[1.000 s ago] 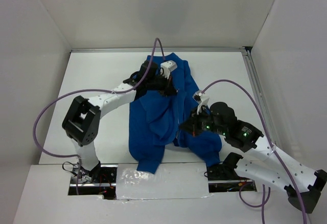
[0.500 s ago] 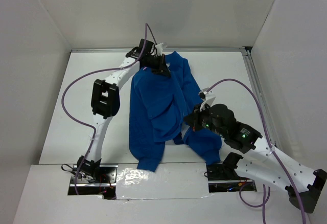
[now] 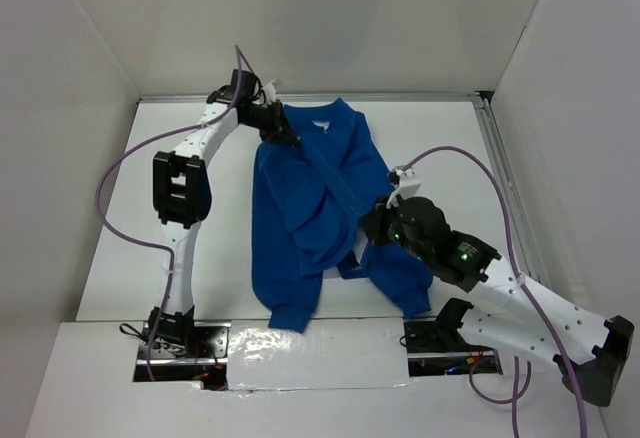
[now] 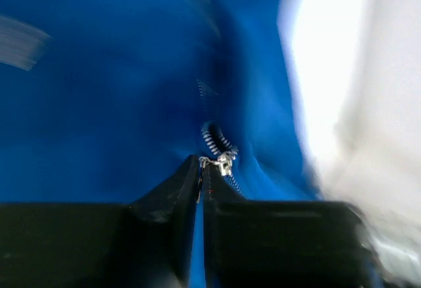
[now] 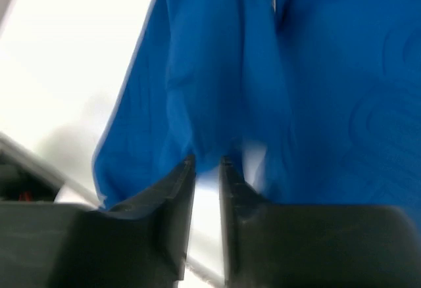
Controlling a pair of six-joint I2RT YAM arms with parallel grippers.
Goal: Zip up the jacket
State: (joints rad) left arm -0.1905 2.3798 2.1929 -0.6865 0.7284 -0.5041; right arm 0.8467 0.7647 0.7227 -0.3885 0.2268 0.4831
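The blue jacket (image 3: 300, 218) lies lengthwise on the white table (image 3: 440, 138), collar and small white label (image 3: 322, 125) at the far end. My left gripper (image 3: 280, 128) is at the collar's left side, just opening around the silver zipper pull (image 4: 223, 163); the zipper teeth run away from the tips (image 4: 202, 164) over blue cloth (image 4: 99, 104). My right gripper (image 3: 368, 230) is low on the jacket's right edge. Its jaws stand a narrow slit apart (image 5: 207, 162), with the hem of the jacket (image 5: 316, 91) beyond their tips and pale table showing below.
White walls close in the table on three sides. A metal rail (image 3: 495, 178) runs along the right edge. Purple cables (image 3: 120, 173) (image 3: 470, 158) loop over the left arm and over the right arm. A white ledge (image 3: 320, 343) covers the near edge between the bases.
My left gripper has travelled up and to the left, from the jacket's chest to its collar, taking the zipper pull along. The right gripper stayed at the hem and its jaws eased slightly.
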